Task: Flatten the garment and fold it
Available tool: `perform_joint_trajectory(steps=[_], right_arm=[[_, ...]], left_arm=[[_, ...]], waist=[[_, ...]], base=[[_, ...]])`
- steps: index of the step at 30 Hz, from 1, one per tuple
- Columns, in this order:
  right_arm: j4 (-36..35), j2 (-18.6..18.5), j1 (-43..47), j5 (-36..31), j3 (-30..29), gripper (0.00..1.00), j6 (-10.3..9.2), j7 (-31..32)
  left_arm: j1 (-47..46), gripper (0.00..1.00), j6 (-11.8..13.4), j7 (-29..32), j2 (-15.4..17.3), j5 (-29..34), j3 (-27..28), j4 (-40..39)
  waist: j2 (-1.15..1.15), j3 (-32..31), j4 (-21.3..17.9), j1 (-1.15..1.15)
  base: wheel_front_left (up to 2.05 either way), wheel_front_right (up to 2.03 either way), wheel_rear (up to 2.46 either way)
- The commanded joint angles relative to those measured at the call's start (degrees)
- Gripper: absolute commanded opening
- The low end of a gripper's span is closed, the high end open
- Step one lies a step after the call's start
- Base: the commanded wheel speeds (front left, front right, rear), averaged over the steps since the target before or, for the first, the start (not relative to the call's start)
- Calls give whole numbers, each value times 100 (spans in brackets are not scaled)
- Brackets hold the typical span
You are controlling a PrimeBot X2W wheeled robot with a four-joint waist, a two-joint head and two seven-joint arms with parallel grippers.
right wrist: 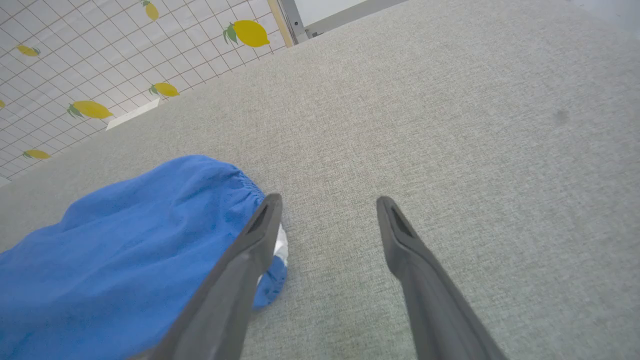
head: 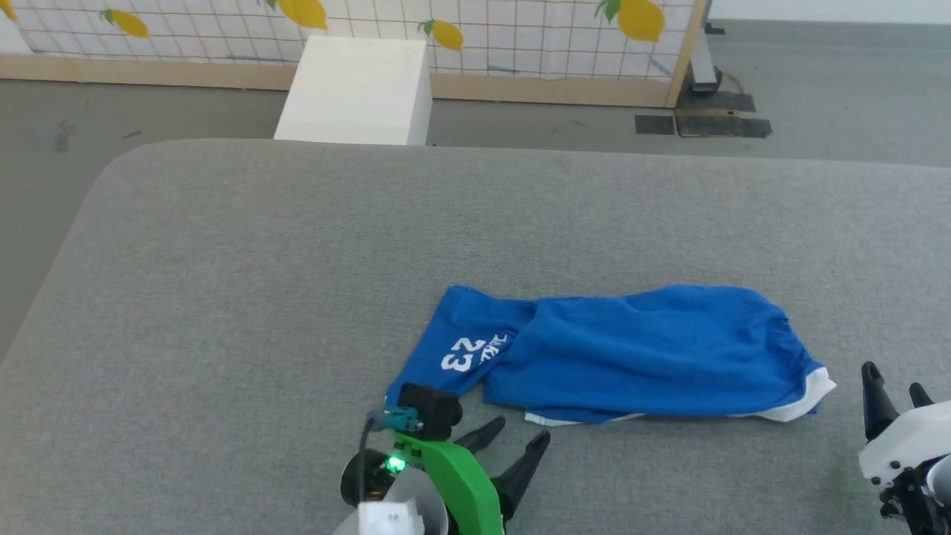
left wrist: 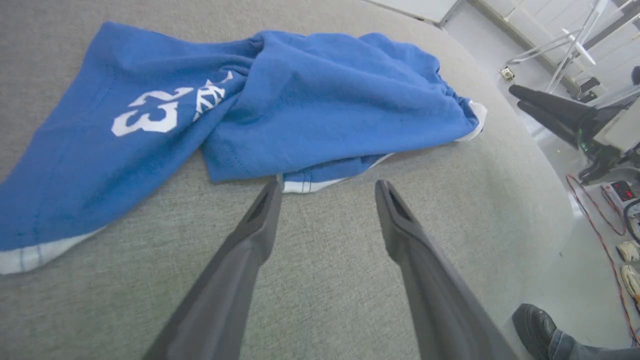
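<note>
Grey fabric table [head: 223,260] beneath garment [head: 631,349]

Left arm [head: 457,475] low, jaws wide apart, right arm [head: 903,440] alike, both empty

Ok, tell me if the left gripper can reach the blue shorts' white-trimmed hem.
Probably yes: the left gripper is open just short of the white hem of the blue shorts, with bare grey padded surface between.
</note>
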Motion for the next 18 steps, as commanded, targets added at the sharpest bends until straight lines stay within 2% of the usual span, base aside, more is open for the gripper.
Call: perform_joint_trajectory(steps=[1,3,6,12,13,14,15,16,18], right_arm=[[-30,-4,-25,10,45,100,-8,-23],[3,-4,-83,51,145,100,-8,-63],[43,-4,-109,74,160,100,-8,-116],[131,-4,-126,72,130,100,-8,-229],[142,-4,-127,69,125,100,-8,-243],[156,-4,-130,64,118,100,-8,-258],[168,-4,-132,61,110,100,-8,-270],[183,-4,-137,52,97,100,-8,-284],[220,-4,-155,31,85,100,-8,-301]], left_arm=[[-186,100,-5,160,38,-22,-31,168],[-618,100,178,514,-6,106,-106,665],[-908,100,284,633,-36,169,-105,978],[-1134,100,273,759,-85,84,-133,1341],[-1138,87,265,766,-93,60,-139,1366],[-1145,28,258,760,-100,45,-147,1387],[-1149,19,251,747,-105,31,-151,1396],[-1147,0,238,736,-111,-1,-151,1411],[-1144,0,213,772,-103,-36,-176,1439]], waist=[[0,121,-156,0],[0,266,-374,0],[0,388,-507,0],[0,512,-662,0],[0,519,-668,0],[0,525,-669,0],[0,530,-664,0],[0,531,-652,0],[0,515,-602,0]], base=[[0,0,0],[0,0,0],[0,0,0],[0,0,0],[0,0,0],[0,0,0],[0,0,0],[0,0,0],[0,0,0]])
